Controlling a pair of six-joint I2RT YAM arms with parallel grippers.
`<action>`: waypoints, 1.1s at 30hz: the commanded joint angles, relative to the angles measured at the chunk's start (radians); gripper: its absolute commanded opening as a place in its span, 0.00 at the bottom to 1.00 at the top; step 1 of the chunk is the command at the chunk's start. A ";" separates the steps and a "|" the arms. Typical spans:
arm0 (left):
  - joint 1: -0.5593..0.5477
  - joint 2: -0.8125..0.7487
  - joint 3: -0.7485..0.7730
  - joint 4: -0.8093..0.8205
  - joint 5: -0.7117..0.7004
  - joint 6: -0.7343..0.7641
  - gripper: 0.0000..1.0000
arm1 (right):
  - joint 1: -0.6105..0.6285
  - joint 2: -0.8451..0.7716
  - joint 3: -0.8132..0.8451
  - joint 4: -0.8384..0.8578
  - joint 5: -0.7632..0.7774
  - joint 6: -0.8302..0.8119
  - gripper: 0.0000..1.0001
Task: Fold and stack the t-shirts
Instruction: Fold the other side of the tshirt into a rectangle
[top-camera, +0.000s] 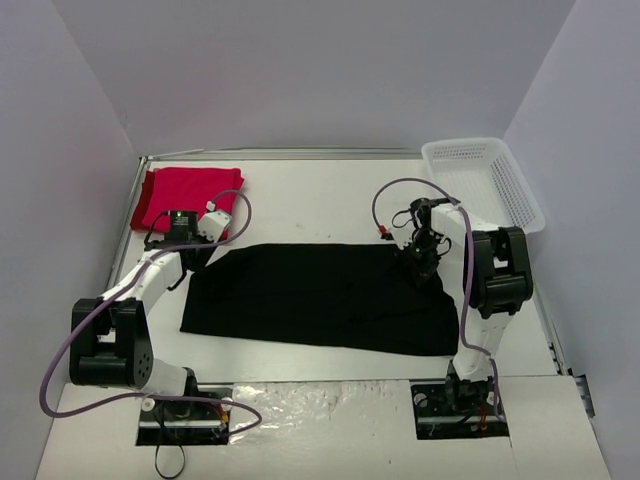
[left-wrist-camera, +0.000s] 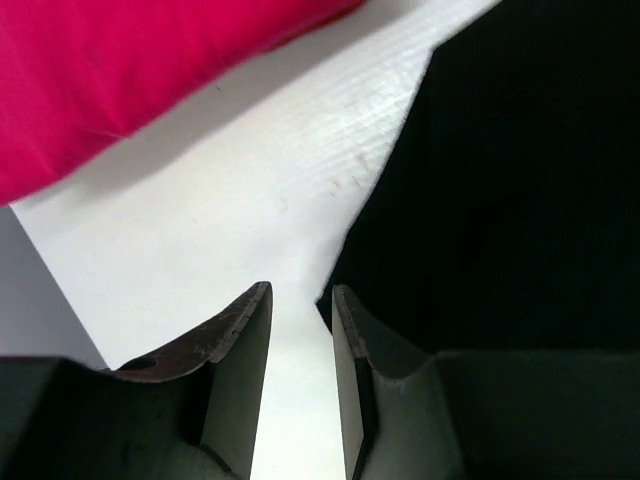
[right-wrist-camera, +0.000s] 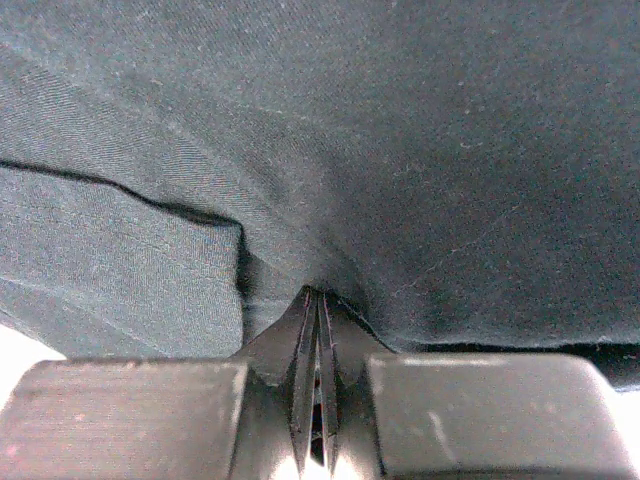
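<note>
The white tabletop (top-camera: 330, 190) carries everything. Across its middle the black t-shirt (top-camera: 320, 295) lies spread flat as a wide, roughly rectangular panel running from the left arm to the right arm, its near edge not far from the arm bases. The red t-shirt (top-camera: 185, 195) sits folded at the far left corner, apart from the black one, with a strip of bare tabletop between them. A white mesh basket (top-camera: 520, 195) stands at the far right corner, tilted over the tabletop's edge.

The right pincer (right-wrist-camera: 318, 295) is down on the black t-shirt near its far right corner; its fingers are pressed fully together with a pucker of black cloth pinched between the tips (the fabric wrinkles toward them).

The left pincer (left-wrist-camera: 301, 292) hangs low at the black t-shirt's far left corner, its fingers a narrow gap apart with bare tabletop showing between them and nothing held; its right-hand finger (left-wrist-camera: 350, 330) sits right at the cloth's edge.
</note>
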 joint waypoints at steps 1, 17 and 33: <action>0.011 0.031 0.076 0.024 -0.031 -0.007 0.30 | 0.006 0.053 0.003 -0.006 0.001 0.012 0.00; 0.021 -0.009 0.047 -0.218 0.239 0.141 0.25 | 0.006 0.126 -0.003 0.017 0.003 0.024 0.00; 0.013 0.083 0.059 -0.266 0.305 0.170 0.24 | 0.006 0.134 -0.027 0.029 0.009 0.029 0.00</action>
